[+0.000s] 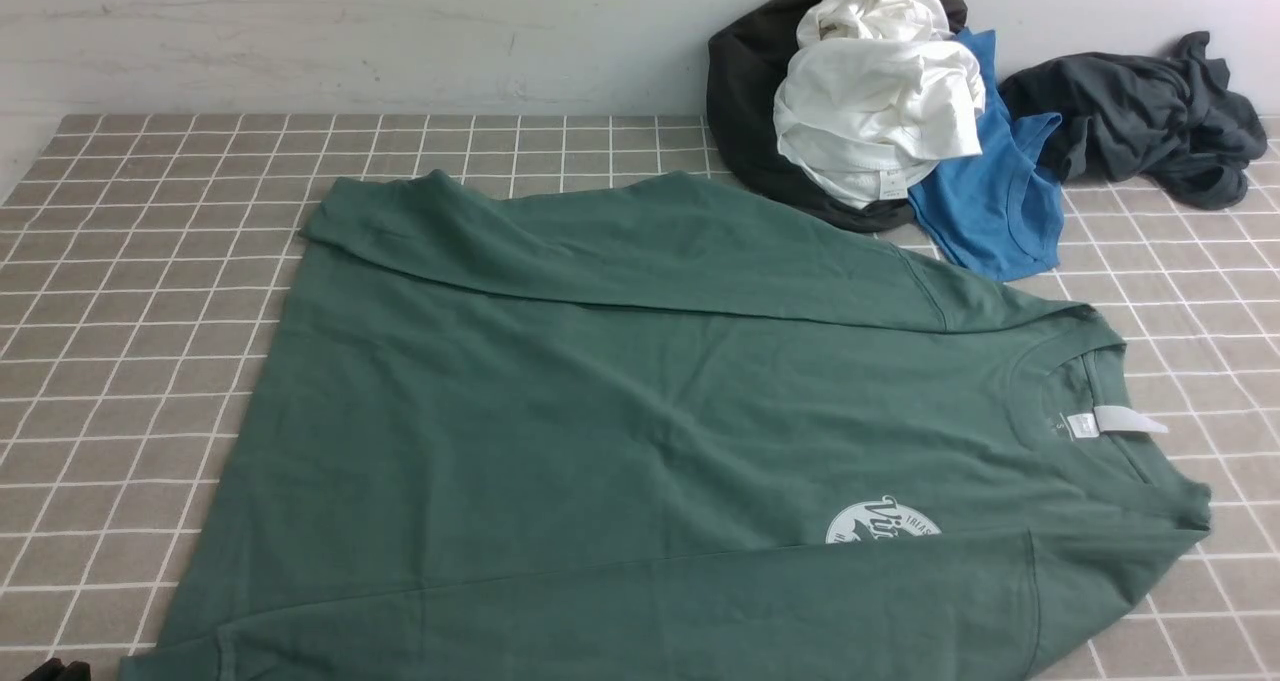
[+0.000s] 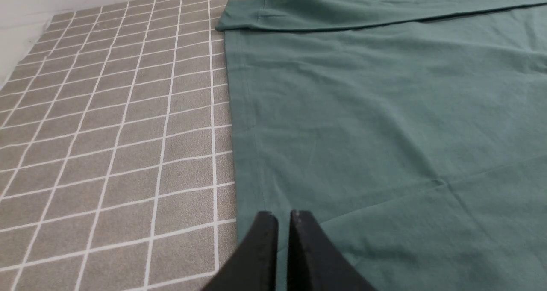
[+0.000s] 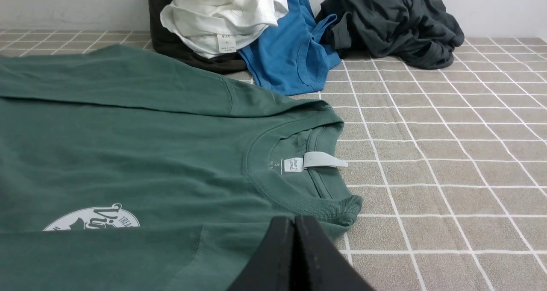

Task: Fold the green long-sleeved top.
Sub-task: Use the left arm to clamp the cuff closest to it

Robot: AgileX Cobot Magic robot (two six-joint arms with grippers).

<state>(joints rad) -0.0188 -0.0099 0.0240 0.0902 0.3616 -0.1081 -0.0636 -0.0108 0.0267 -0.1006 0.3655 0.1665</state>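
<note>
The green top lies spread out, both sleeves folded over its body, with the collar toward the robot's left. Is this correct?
No. The collar of the green top is toward the robot's right; the front view shows it.

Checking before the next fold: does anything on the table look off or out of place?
The white neck tag on the green long-sleeved top sticks out past the collar rather than lying inside it, and the folded near sleeve half hides the chest logo. Otherwise nothing stands out.
</note>
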